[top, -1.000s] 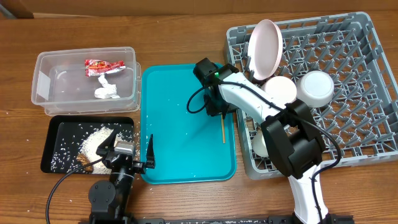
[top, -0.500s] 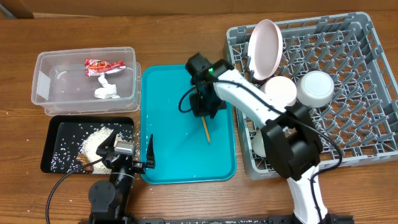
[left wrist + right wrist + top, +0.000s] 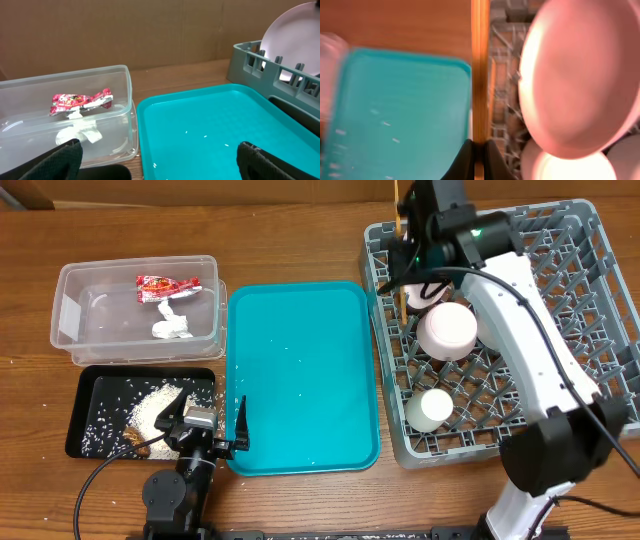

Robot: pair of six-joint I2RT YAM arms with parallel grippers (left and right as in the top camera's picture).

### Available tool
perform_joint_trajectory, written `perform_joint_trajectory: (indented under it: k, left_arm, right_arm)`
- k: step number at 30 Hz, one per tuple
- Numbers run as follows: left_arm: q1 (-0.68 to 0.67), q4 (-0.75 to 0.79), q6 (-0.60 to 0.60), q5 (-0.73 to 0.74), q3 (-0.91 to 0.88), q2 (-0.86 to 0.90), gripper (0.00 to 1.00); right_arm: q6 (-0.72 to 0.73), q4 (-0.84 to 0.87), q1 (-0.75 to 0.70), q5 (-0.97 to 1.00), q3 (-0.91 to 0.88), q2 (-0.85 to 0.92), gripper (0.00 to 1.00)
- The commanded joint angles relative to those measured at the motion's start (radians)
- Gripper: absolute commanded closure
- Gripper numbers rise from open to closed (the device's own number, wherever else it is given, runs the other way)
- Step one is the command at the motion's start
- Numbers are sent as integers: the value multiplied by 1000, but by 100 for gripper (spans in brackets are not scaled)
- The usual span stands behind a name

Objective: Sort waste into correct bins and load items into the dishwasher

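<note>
My right gripper [image 3: 404, 242] [image 3: 480, 156] is shut on a thin wooden chopstick [image 3: 401, 302] [image 3: 480, 75]. It holds the chopstick over the back left part of the grey dish rack [image 3: 560, 380], beside the white plate [image 3: 580, 75]. A pale bowl [image 3: 447, 328] and a small white cup [image 3: 433, 408] sit in the rack. The clear tub [image 3: 140, 305] holds the red sachet [image 3: 168, 284] [image 3: 80, 101] and the white napkin [image 3: 172, 322]. The black tray [image 3: 90, 395] holds rice [image 3: 155, 408] and brown scraps [image 3: 135, 440]. My left gripper [image 3: 205, 430] [image 3: 160, 165] is open and empty at the front.
The teal serving tray [image 3: 300, 380] [image 3: 210, 125] lies between the bins and the rack, with a few stray rice grains on it. My right arm stretches across the rack and hides part of it.
My right gripper has lifted the chopstick off the teal tray and carried it right and back to the rack's back left corner. The left arm has not moved.
</note>
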Motion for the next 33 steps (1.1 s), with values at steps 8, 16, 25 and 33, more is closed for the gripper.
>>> perform_joint_trajectory:
  k: [8,16,25,33]
  left_arm:
    - [6,4,8,3,-7,-10,0]
    - [6,4,8,3,-7,-10,0]
    - [6,4,8,3,-7,-10,0]
    - [6,4,8,3,-7,-10,0]
  right_arm:
    - [-66,-18,19,29,-84,74,76]
    - [-40,-62,35,29,-83,-82,37]
    - [6,-87,175,-59,-83,-495,0]
    - [11,-162,247,-68,-83,-771,0]
